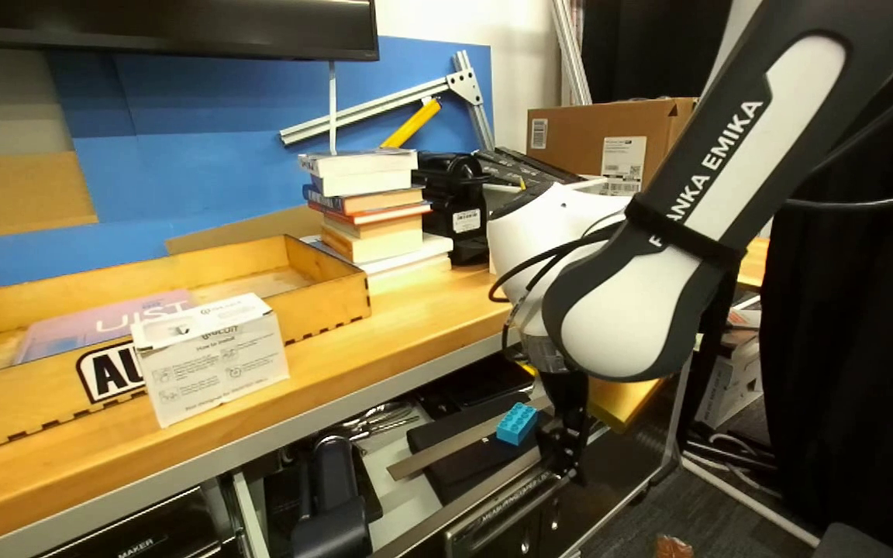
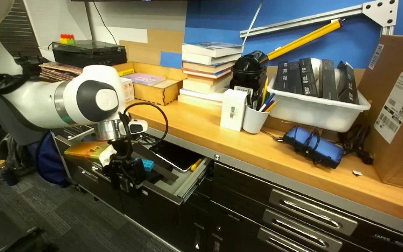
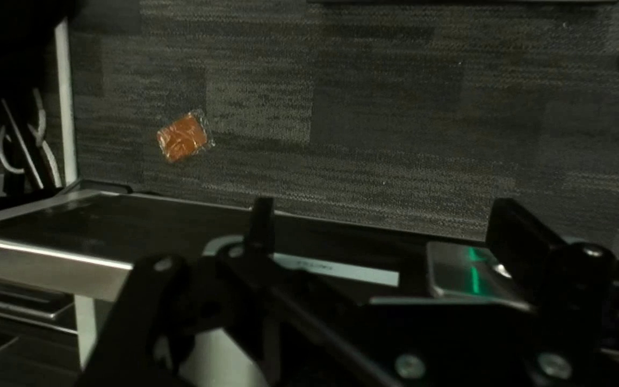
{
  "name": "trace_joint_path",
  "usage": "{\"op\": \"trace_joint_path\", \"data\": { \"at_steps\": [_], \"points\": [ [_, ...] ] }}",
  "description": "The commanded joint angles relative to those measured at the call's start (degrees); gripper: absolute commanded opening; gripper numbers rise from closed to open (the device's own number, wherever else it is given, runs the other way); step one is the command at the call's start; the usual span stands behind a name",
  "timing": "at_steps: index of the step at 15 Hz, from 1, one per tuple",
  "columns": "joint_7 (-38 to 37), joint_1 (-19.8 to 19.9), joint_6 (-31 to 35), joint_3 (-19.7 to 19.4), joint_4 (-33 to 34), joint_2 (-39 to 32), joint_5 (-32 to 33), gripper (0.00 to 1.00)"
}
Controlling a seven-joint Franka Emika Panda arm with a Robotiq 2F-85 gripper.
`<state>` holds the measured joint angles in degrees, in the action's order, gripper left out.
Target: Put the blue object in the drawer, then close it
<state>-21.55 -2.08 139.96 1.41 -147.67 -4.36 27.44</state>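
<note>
The blue object, a small light-blue studded brick, lies inside the open drawer on dark flat tools; it also shows in an exterior view, partly behind the gripper. It is out of the wrist view. The drawer is pulled out, with a black front and a silvery handle. My gripper points down at the drawer's front edge, near the handle's end; it also shows in an exterior view. In the wrist view my gripper's fingers stand wide apart with nothing between them, over a dark front with a label strip.
The wooden worktop overhangs the drawer's back. A white box stands near its front edge, by a wooden tray. A book stack stands behind. Closed drawers with silvery handles are alongside. An orange packet lies on the floor.
</note>
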Motion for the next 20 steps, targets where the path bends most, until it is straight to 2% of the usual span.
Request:
{"op": "trace_joint_path", "data": {
  "at_steps": [1,7,13,16,20],
  "points": [
    [-7.6,-2.4,5.2,-0.1,1.8,-2.0,6.8,1.0],
    [-23.6,-5.2,10.7,-0.8,6.9,-5.2,21.4,1.0],
    [-38.1,-6.5,11.2,-1.0,15.2,-11.0,36.6,1.0],
    [-42.9,-7.3,10.9,-0.5,19.4,-14.1,40.4,1.0],
    [-46.6,-8.4,10.8,0.0,23.6,-17.0,41.2,1.0]
  ]
}}
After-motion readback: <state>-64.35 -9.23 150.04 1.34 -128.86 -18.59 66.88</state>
